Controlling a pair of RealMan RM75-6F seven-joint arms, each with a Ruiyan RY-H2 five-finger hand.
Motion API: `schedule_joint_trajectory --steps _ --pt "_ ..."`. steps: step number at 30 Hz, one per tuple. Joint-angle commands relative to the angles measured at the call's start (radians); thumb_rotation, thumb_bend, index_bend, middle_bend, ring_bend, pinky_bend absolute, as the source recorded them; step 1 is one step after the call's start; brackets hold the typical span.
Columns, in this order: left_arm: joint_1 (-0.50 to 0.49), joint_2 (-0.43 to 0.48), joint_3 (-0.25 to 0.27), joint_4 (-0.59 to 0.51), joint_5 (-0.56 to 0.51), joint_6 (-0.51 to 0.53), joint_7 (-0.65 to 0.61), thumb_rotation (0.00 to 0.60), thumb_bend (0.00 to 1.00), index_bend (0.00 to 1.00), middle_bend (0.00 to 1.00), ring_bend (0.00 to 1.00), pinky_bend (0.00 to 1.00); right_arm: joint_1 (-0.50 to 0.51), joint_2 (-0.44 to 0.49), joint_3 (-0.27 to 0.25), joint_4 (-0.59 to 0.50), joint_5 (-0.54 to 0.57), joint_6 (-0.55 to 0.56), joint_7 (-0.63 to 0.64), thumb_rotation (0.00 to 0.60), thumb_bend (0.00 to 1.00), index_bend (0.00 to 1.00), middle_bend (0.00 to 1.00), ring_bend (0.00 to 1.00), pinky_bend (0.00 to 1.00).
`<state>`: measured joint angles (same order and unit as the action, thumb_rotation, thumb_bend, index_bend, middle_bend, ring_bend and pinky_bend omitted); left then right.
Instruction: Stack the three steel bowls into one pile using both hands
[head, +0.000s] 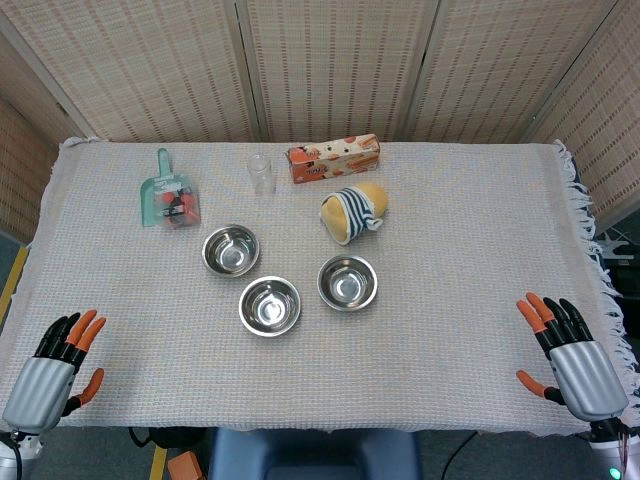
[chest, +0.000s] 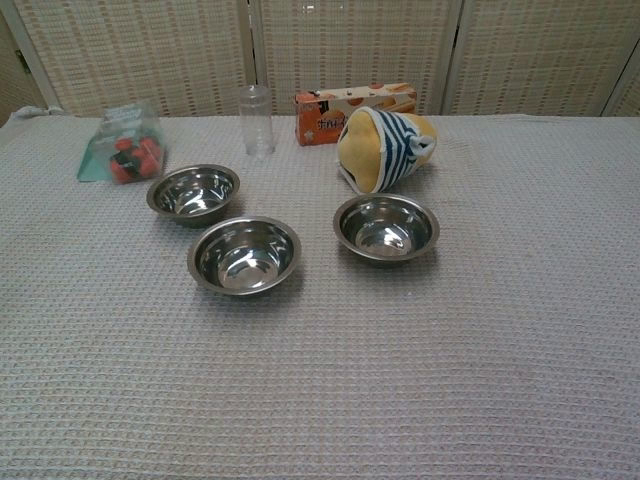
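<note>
Three steel bowls stand apart on the cloth near the table's middle. One bowl (head: 231, 250) (chest: 194, 192) is at the back left, another bowl (head: 270, 306) (chest: 244, 255) is nearest the front, and the third bowl (head: 347, 283) (chest: 386, 227) is to the right. All are upright and empty. My left hand (head: 55, 365) hovers at the front left corner, fingers spread, holding nothing. At the front right corner my right hand (head: 568, 352) is likewise spread and empty. Both hands are far from the bowls and appear only in the head view.
Behind the bowls lie a green scoop (head: 168, 192) (chest: 122, 153) with red items, a clear cup (head: 261, 174) (chest: 257, 120), an orange box (head: 333, 158) (chest: 354, 110) and a yellow striped plush (head: 353, 211) (chest: 383, 148). The plush sits close behind the right bowl. A woven screen backs the table.
</note>
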<state>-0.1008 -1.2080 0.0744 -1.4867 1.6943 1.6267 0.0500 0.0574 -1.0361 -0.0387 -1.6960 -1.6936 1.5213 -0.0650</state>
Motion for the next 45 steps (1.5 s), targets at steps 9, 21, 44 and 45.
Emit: schedule_joint_trajectory --steps 9,21,44,45 --pt "-0.121 -0.098 -0.076 0.124 0.023 -0.105 -0.036 0.6 0.45 0.0 0.0 0.0 0.08 0.018 -0.019 0.02 0.005 0.058 -0.053 -0.03 0.6 0.06 0.0 0.0 0.0 0.0" --pt "-0.345 -0.325 -0.173 0.426 -0.049 -0.355 -0.041 0.6 0.45 0.08 0.0 0.0 0.08 0.038 -0.047 0.054 0.014 0.142 -0.1 -0.086 0.6 0.07 0.0 0.0 0.0 0.0" --pt "-0.569 -0.673 -0.138 1.046 -0.046 -0.437 -0.296 0.6 0.45 0.24 0.04 0.0 0.08 0.064 -0.046 0.1 0.03 0.275 -0.164 -0.08 0.6 0.06 0.0 0.0 0.0 0.0" --pt "-0.574 -0.68 -0.134 1.056 -0.044 -0.438 -0.3 0.6 0.45 0.25 0.04 0.0 0.08 0.064 -0.044 0.101 0.03 0.279 -0.166 -0.078 0.6 0.06 0.0 0.0 0.0 0.0"
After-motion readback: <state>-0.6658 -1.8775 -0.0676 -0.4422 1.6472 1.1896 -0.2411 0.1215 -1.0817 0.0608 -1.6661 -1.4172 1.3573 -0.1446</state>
